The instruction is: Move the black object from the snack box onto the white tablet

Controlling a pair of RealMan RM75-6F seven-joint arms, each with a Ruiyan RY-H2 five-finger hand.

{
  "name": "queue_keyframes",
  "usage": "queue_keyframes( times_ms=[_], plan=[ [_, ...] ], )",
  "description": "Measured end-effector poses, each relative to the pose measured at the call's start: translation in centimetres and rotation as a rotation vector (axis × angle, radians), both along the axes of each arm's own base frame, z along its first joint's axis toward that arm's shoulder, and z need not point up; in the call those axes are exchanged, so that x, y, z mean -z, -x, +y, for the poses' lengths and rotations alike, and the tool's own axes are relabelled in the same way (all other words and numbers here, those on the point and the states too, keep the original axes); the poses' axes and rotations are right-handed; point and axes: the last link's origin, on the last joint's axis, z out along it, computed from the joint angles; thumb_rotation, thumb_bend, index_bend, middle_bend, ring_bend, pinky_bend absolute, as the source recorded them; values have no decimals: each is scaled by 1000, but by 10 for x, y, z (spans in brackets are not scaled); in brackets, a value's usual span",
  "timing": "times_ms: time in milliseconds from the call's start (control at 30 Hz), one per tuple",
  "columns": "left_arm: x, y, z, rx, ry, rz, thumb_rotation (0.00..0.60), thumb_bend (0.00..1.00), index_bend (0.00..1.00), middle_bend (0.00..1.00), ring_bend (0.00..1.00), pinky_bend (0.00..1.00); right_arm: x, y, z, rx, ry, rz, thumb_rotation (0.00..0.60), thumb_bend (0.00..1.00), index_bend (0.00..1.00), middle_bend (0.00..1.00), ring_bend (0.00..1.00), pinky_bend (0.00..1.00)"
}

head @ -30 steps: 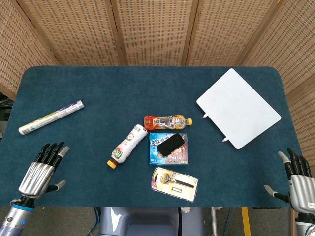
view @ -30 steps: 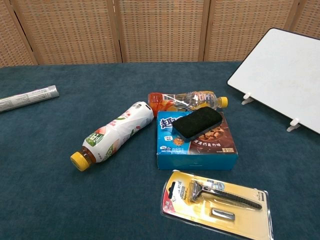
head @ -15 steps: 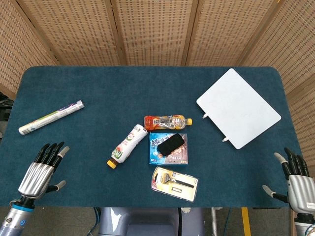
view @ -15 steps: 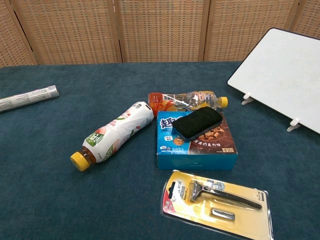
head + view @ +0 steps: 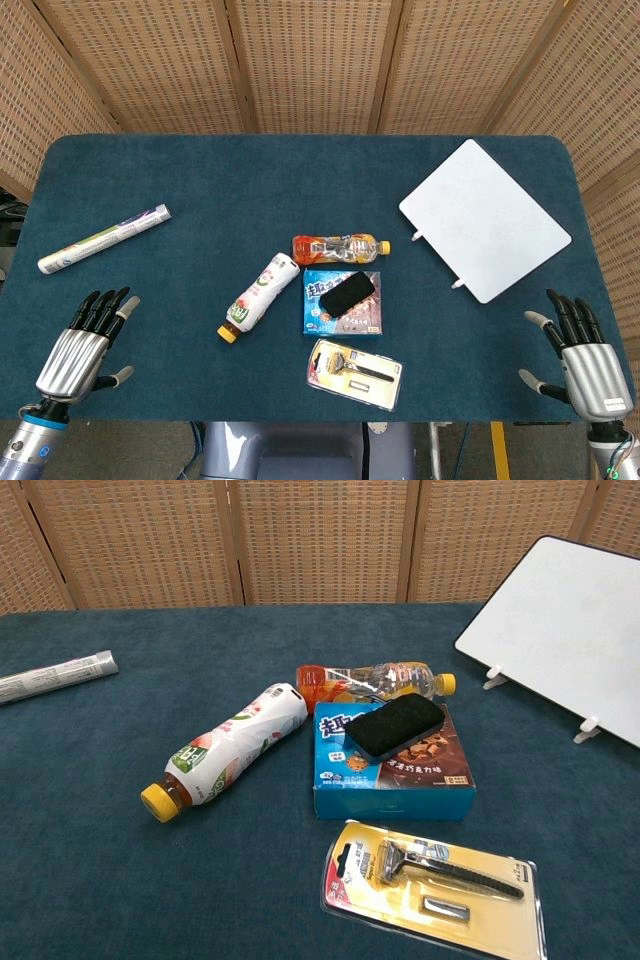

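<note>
The black object point(image 5: 347, 292) lies flat on top of the snack box point(image 5: 343, 303), near the middle of the tabletop point(image 5: 240, 180). It sits tilted across the box, and in the chest view it covers the top right part of the blue lid. It looks soft, like a sponge or a pad, but I cannot tell for sure.

The white tablet point(image 5: 485, 219) rests by the right edge of the tabletop, toward the far right corner. It is well apart from the box. Two small white feet stick out along its near side.

My left hand point(image 5: 80, 350) is at the near left corner of the tabletop. Its fingers are spread wide and it holds nothing. My right hand point(image 5: 578, 358) is at the near right corner. Its fingers are spread wide too, and it holds nothing. Both hands are far from the box.

A clear bottle with a yellow cap point(image 5: 340, 246) lies just behind the box. A white bottle with a yellow cap point(image 5: 259, 295) lies to the left of the box, pointing at the near edge. A razor in a yellow pack point(image 5: 356, 373) lies just in front of the box. A long thin tube point(image 5: 103, 238) lies by the left edge.
</note>
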Motion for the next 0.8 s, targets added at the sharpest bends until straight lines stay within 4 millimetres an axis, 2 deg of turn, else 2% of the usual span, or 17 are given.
queue_keyframes(
  times_ms=[200,367,600,800],
  plan=[
    [2,0,1,-1,3,3,600,134,0,0,0,0,-5,-20,-19,-59,-38,62,600,0,254,0,0,0],
    [2,0,1,-3,3,1,600,134,0,0,0,0,0,-44,-37,-114,-71,114,600,0,264,0,0,0],
    [0,2,3,-12,-2,-6,600,134,0,0,0,0,19,-77,-67,-167,-150,175,600,0,284,0,0,0],
    [1,3,5,-20,5,-10,600,134,0,0,0,0,43,-104,-92,-199,-190,158,600,0,312,6,0,0]
  ],
)
